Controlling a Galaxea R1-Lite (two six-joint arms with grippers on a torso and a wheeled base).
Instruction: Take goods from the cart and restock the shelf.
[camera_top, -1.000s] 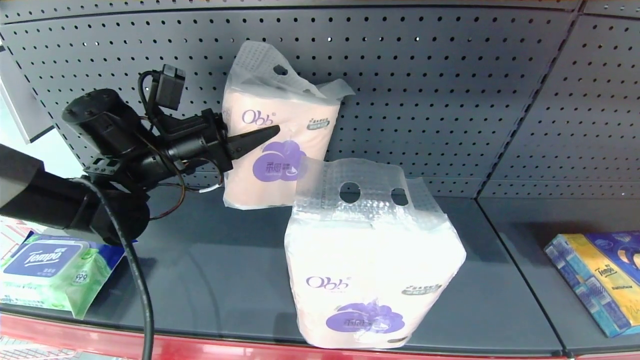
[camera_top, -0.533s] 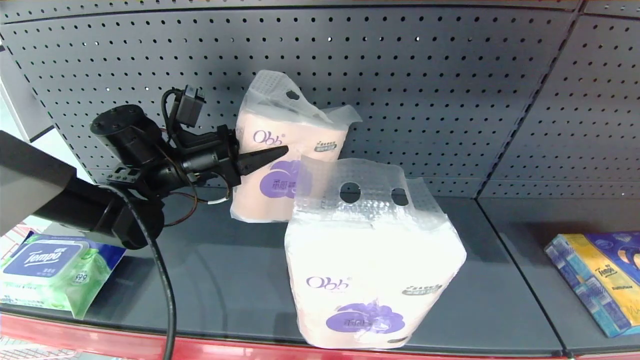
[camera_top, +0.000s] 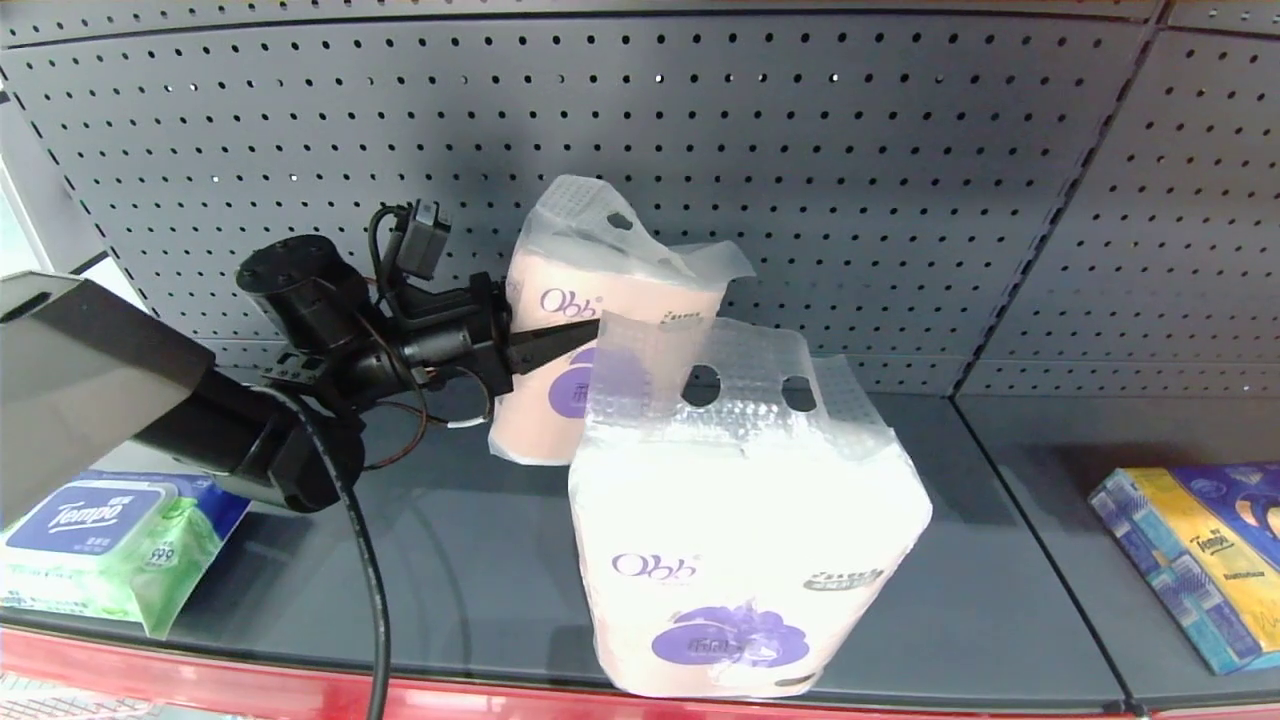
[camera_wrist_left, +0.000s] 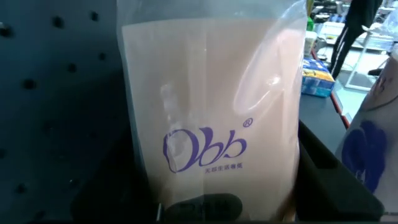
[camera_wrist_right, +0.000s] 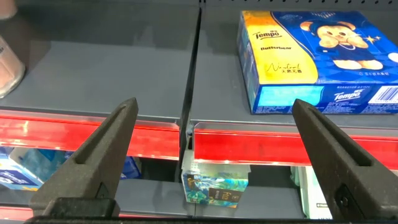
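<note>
The front tissue pack (camera_top: 740, 540) is standing on the shelf (camera_top: 450, 560) near its front edge. The rear tissue pack (camera_top: 600, 300) is sitting behind it at eleven o'clock, before the pegboard (camera_top: 850, 180), with the left gripper (camera_top: 575, 335) clamping it from nine o'clock. The wipes pack (camera_top: 100, 540) is lying far out at nine o'clock, the tissue boxes (camera_top: 1200, 560) at three o'clock.

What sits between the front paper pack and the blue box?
Nothing; the head view shows bare shelf between the front pack and the blue box.

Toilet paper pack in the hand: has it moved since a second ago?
Yes: the held pack moved right and down along the pegboard wall, behind the front pack.
</note>
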